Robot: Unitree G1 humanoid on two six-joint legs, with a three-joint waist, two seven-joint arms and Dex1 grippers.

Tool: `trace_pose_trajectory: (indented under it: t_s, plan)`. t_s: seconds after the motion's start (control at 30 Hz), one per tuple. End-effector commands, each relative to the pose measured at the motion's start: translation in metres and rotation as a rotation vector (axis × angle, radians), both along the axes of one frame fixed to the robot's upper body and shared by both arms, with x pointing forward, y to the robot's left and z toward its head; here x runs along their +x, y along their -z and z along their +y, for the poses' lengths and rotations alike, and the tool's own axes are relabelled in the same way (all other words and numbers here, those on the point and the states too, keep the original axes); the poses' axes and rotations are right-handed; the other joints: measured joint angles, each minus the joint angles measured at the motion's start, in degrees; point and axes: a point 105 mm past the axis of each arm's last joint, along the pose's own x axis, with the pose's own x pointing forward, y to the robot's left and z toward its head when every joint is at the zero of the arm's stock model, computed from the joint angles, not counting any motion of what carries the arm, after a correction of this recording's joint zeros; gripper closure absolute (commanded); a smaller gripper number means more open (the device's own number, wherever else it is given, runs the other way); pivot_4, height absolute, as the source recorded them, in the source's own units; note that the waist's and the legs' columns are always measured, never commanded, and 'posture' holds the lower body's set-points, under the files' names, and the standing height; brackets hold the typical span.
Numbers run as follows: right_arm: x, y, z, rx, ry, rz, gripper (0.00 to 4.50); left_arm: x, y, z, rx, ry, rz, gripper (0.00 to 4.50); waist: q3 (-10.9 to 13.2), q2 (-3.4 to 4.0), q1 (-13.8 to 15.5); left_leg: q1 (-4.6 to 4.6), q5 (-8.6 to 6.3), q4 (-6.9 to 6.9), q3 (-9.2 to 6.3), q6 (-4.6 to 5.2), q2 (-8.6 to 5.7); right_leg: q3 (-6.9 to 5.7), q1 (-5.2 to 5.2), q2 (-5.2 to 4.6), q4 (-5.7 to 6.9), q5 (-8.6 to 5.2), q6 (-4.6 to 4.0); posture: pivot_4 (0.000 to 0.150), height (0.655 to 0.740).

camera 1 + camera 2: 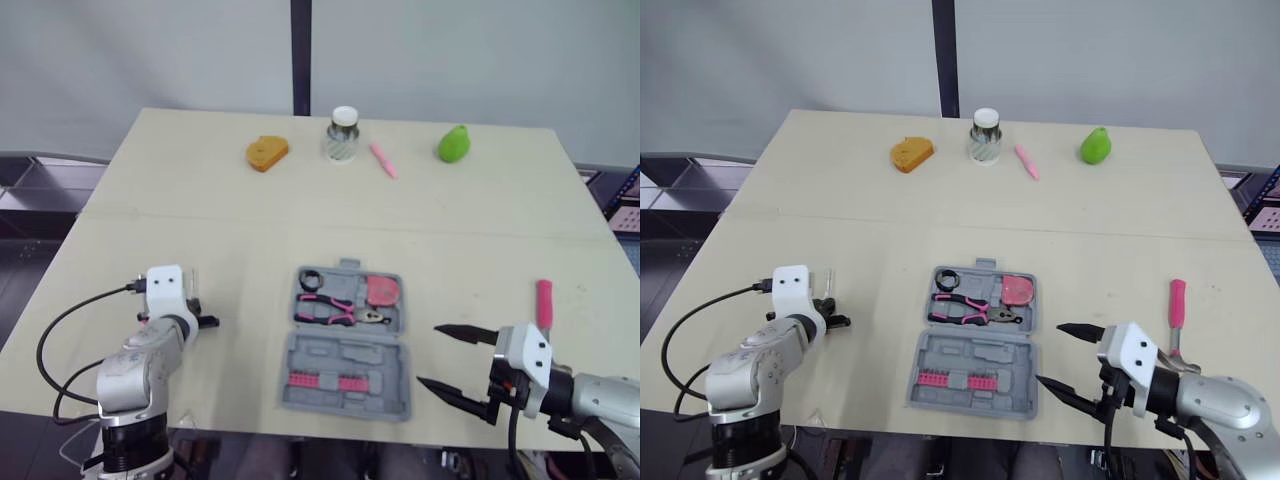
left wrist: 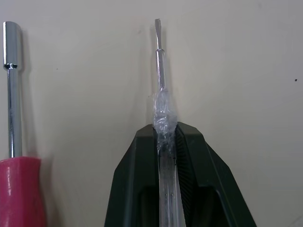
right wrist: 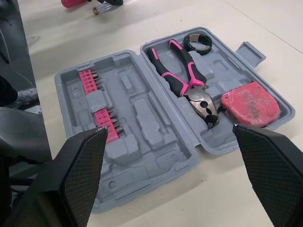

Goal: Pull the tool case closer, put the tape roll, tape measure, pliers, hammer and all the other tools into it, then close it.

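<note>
Close to us the grey tool case (image 1: 345,356) lies open at the front of the table (image 1: 200,200), our right gripper (image 1: 428,355) wide open just beside it. Our left gripper (image 2: 166,132), off to the left, squeezes a thin screwdriver (image 2: 160,66); we think it is light, stiff and slippery, best held by its clear handle (image 2: 166,179).
</note>
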Motion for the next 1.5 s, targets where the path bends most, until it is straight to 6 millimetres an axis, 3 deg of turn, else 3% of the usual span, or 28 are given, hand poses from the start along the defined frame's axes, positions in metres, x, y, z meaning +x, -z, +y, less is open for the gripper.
trace_pose_trajectory:
  t_s: [0.03, 0.2, 0.37, 0.63, 1.07, 1.5]
  plan:
    - [0.0, -0.01, 0.001, 0.007, 0.006, -0.042, 0.0, 0.006, -0.012, -0.001, 0.05, 0.075, -0.033, 4.48, 0.0, -0.01, 0.0, 0.0, 0.0, 0.0, 0.0, 0.0, 0.0, 0.0, 0.0, 0.0, 0.0, 0.0, 0.0, 0.15, 0.695]
    - [0.004, -0.012, -0.004, 0.002, 0.008, -0.044, 0.0, 0.012, -0.035, -0.01, 0.107, 0.338, -0.067, 4.48, 0.0, -0.01, -0.3, -0.03, 0.0, 0.0, 0.03, -0.01, 0.02, 0.01, -0.08, 0.02, 0.04, 0.0, 0.0, 0.15, 0.695]
    - [0.005, -0.012, -0.009, -0.008, 0.004, -0.043, 0.0, 0.009, -0.058, -0.048, 0.194, 0.763, -0.091, 4.48, 0.0, 0.01, -0.3, -0.03, 0.0, -0.02, 0.04, -0.02, 0.0, 0.03, -0.11, 0.01, 0.04, 0.0, 0.0, 0.15, 0.695]
    - [0.009, -0.011, -0.011, -0.009, 0.012, -0.05, 0.0, -0.012, -0.058, -0.096, 0.332, 1.262, -0.005, 4.48, 0.0, 0.06, -0.5, -0.05, 0.01, -0.05, 0.11, -0.02, 0.03, 0.02, -0.14, 0.05, 0.0, 0.0, 0.0, 0.15, 0.695]
    - [0.009, -0.005, -0.018, -0.041, 0.011, -0.041, 0.0, -0.025, -0.063, -0.159, 0.28, 1.566, 0.01, 4.48, 0.0, 0.04, -0.4, -0.08, 0.06, -0.03, 0.11, 0.06, 0.01, 0.02, -0.12, 0.06, 0.04, 0.0, 0.0, 0.15, 0.695]
    - [0.004, -0.002, -0.018, -0.048, 0.012, -0.035, 0.0, -0.027, -0.051, -0.174, 0.397, 1.722, 0.086, 4.48, 0.0, 0.04, -0.3, -0.09, 0.08, 0.0, 0.1, 0.1, 0.0, 0.02, -0.11, 0.07, 0.04, 0.0, 0.0, 0.15, 0.695]
